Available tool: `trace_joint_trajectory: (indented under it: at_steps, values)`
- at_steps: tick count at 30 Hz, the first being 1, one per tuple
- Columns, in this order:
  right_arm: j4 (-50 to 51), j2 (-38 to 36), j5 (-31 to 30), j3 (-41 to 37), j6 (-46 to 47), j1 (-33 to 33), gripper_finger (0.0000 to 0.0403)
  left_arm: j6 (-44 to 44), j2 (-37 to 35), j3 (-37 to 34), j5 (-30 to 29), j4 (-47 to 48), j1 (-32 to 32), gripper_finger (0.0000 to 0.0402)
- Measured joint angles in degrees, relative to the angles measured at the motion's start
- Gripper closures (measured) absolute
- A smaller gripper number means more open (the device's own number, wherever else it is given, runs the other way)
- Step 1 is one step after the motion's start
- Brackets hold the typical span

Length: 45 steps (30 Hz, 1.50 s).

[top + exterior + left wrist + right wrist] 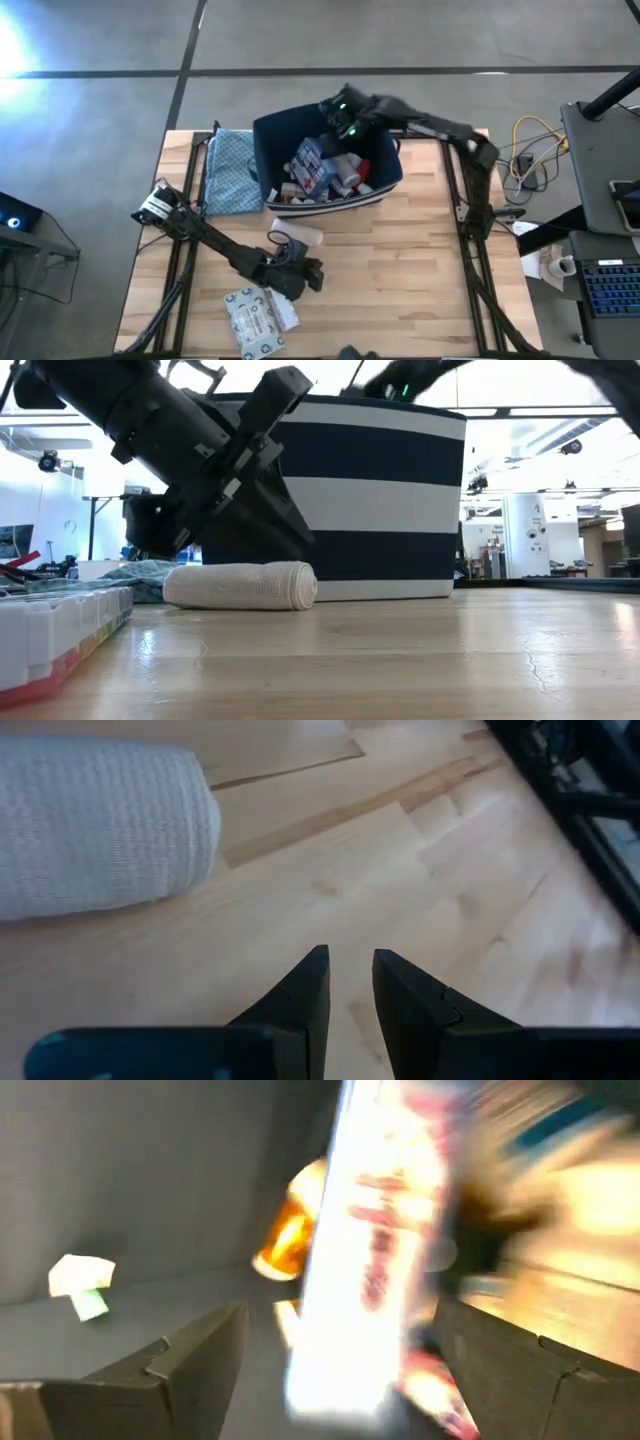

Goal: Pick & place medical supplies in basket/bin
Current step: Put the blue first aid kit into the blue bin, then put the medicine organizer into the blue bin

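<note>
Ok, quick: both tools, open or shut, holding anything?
Left tool: shut, empty, low over the table near the bandage roll.
Right tool: open over the bin, gripping nothing.

Ahead of the left claw (348, 982), whose closed tips sit low over the worktop (400, 270), bare wood lies open, with only the white gauze roll (297, 233) just off to one side and the printed packet (252, 313) close behind the arm. Beyond the roll the tall striped wall of the bin (335, 201) blocks any level path. The right claw (335, 1350) hangs inside the bin with fingers spread, a blurred white-and-red item (375, 1230) between them, and the heaped supplies (325, 170) crowding the space below.
</note>
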<state>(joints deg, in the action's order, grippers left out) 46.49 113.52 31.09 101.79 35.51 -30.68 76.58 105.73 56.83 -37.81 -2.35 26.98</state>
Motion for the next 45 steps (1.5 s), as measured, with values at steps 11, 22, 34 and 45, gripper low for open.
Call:
trace_joint_trajectory:
  at_steps: [11, 22, 34, 45]
  values:
    - [18.7, -18.1, -46.9, 11.0, -10.3, 13.6, 0.0095, -1.2, -5.1, 1.2, 5.3, 22.3, 2.3, 0.0340]
    - [34.5, -21.7, -48.0, 7.2, 7.4, 30.7, 0.0093, -5.5, -18.5, 1.1, 15.1, 41.5, 6.6, 0.0325]
    - [30.2, -18.0, -49.6, -5.4, 38.8, 49.2, 0.0058, 22.7, -16.3, -3.4, 17.2, 42.9, 8.1, 0.0156]
    - [24.5, -15.3, -47.8, -10.2, 40.2, 52.9, 0.0054, -2.4, -17.3, -1.2, 17.8, 42.5, 8.8, 0.0119]
